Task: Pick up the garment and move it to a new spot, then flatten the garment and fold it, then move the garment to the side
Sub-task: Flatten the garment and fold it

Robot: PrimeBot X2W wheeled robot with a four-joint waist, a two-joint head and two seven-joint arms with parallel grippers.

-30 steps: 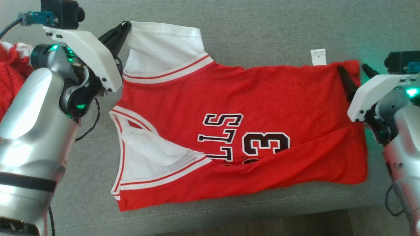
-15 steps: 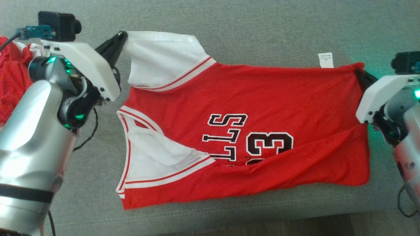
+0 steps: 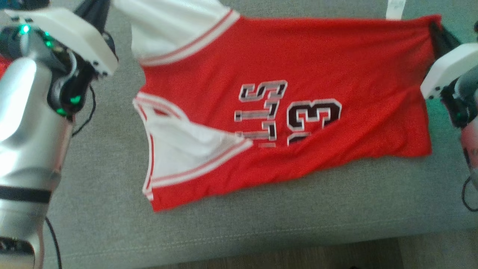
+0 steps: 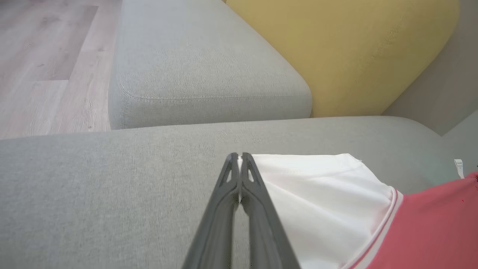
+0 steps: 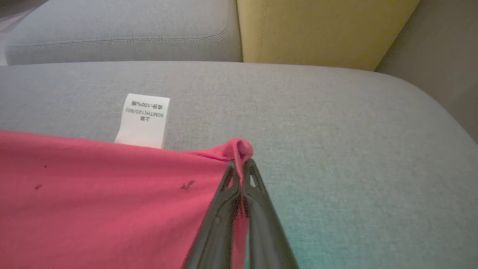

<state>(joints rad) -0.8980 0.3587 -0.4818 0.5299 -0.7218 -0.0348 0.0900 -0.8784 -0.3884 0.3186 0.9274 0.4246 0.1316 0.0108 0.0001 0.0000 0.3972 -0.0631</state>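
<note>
Left fingers (image 4: pixel 220 209) and right fingers (image 5: pixel 220 216) pinch the jersey (image 3: pixel 317 56), tag (image 5: pixel 143 119) reading 60MTH(120/60).

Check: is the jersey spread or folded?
Mostly spread. The jersey is stretched between the left gripper, shut on its white shoulder, and the right gripper, shut on its red corner; a flap overlaps the lettering.

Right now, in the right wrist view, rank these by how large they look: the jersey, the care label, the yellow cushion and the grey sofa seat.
1. grey sofa seat
2. jersey
3. yellow cushion
4. care label
This is apparent size only: the jersey lies nearest the camera and runs off the frame.
</note>
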